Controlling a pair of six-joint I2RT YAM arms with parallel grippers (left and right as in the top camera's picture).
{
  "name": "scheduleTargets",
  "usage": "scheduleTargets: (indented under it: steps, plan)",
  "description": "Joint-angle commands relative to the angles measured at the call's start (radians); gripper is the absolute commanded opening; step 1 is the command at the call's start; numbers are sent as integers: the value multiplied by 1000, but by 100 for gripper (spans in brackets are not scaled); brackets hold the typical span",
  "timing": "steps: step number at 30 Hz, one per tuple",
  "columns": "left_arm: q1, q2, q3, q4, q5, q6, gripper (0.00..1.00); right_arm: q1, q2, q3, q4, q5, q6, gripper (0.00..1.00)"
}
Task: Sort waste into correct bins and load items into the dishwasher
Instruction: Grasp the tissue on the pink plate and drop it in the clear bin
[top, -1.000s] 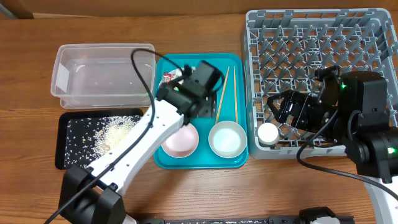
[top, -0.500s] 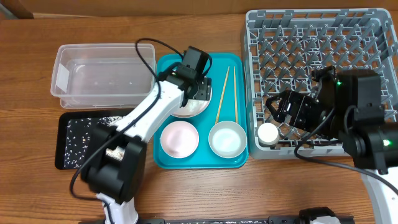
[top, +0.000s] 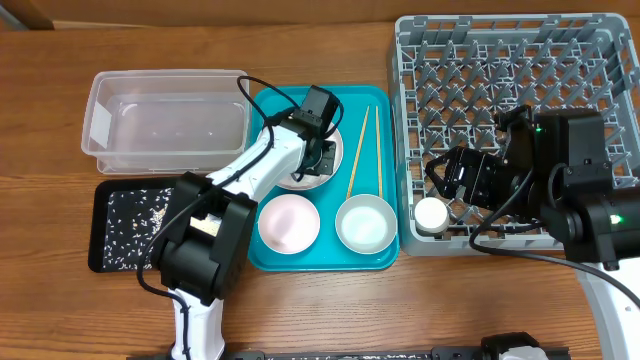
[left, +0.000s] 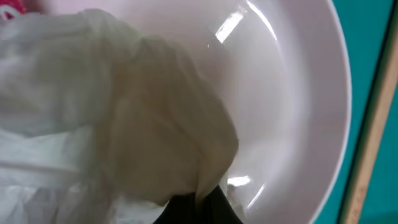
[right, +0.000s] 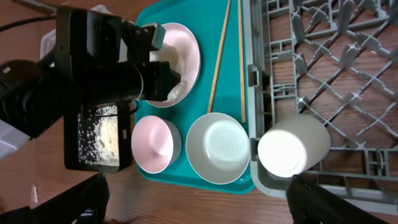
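White crumpled tissue (left: 106, 118) is lying on the round white plate (left: 292, 93) in the teal tray (top: 375, 255). The left gripper (top: 318, 153) is right down on it, with two dark fingertips (left: 193, 208) showing closed together at the tissue's edge, but I can't tell if it's actually pinching. The right gripper (top: 447, 180) has its jaws spread wide and holds nothing. It hangs over the grey plastic dish rack (top: 500, 60), just beside the small white cup (right: 293, 144) in the rack's corner.
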Motion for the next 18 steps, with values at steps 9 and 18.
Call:
scheduleTargets:
  steps: [9, 18]
  plan:
    - [2, -333, 126, -116, -11, -12, 4, -5, -96, 1, 37, -20, -93, 93]
    - [212, -329, 123, -164, -211, -91, 4, -5, -140, 1, 43, -21, -95, 93]
